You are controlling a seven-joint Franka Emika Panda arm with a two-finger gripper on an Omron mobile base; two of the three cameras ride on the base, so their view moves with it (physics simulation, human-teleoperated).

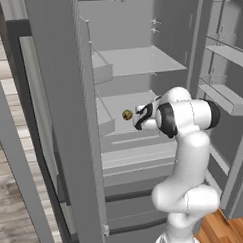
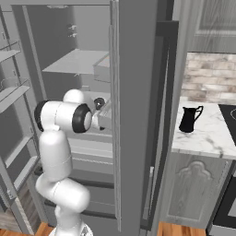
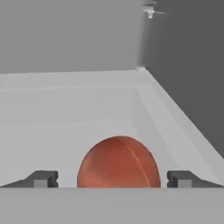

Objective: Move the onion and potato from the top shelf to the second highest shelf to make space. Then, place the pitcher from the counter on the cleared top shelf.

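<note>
In the left base view my arm reaches into the open fridge [image 1: 68, 121], level with the second highest shelf [image 1: 120, 104]. The onion [image 1: 127, 114] sits on that shelf near its front left, just beside my wrist; my fingers are hidden behind the wrist there. Above it, the top shelf [image 1: 141, 60] is a bare grey slab.

In the right base view my arm goes in left of the fridge's centre wall, and my hand is partly visible beside it. Further right, the black pitcher [image 2: 189, 119] stands upright on the marbled counter [image 2: 207, 138], well apart from the fridge, near the edge of the black stovetop [image 2: 229, 115].

Through my hand camera, the onion [image 3: 118, 162] lies straight ahead on the grey shelf floor, centred between my two fingertips [image 3: 43, 179]. My gripper [image 3: 113, 179] is spread wide: one tip stands off to each side of the onion with a clear gap, neither touching it. Behind the onion the shelf runs to the back wall, and the dark side wall of the fridge rises on the right.
</note>
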